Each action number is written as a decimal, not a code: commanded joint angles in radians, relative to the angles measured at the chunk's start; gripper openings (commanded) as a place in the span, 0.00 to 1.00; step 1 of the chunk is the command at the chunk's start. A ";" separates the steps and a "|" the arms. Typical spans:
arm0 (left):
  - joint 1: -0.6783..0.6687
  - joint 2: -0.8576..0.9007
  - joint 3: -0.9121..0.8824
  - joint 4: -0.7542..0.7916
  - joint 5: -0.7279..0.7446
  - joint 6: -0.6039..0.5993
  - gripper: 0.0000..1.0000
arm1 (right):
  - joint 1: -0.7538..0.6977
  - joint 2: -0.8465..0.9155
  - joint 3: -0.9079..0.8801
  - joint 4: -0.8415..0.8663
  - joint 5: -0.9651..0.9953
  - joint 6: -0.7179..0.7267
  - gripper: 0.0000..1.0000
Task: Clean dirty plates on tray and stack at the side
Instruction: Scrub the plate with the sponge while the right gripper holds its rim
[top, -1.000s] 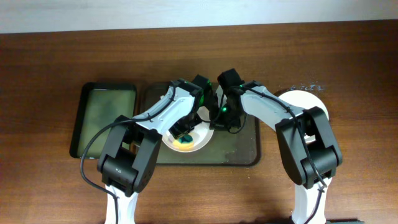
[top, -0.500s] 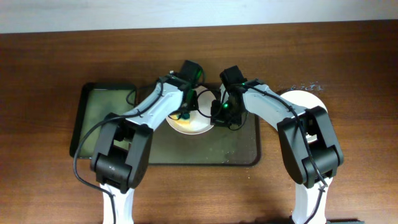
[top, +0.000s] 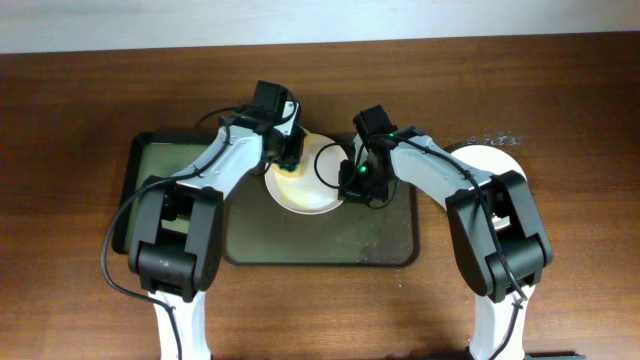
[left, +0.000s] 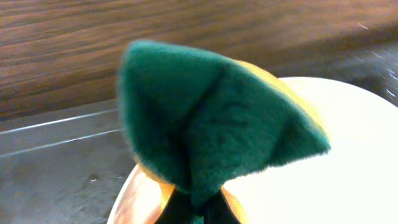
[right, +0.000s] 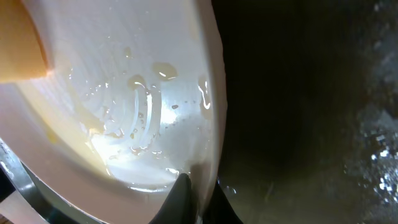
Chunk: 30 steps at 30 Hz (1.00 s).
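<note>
Plate (top: 312, 192) on tray (top: 385, 240), wet; my right fingers (right: 185, 198) pinch its right rim, my left fingers (top: 289, 160) grip green sponge (left: 211, 118) on far-left edge.

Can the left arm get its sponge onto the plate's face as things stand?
Probably yes: the sponge lies over the plate near its left edge, and the right fingers pinch only the opposite rim.

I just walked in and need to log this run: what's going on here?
The left gripper holds a green-and-yellow sponge at the far-left edge of a white plate on the brown tray. The right gripper pinches that plate's right rim. Its face looks wet. A second plate sits on the table at the right.
</note>
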 joint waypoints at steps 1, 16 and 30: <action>0.011 0.035 0.006 -0.052 0.320 0.126 0.00 | 0.024 0.051 -0.041 -0.036 0.028 -0.084 0.04; 0.085 0.035 0.010 -0.420 0.291 0.087 0.00 | 0.024 0.051 -0.041 -0.024 -0.085 -0.124 0.04; -0.051 0.035 0.010 -0.457 0.070 -0.046 0.00 | 0.024 0.051 -0.041 -0.025 -0.088 -0.124 0.04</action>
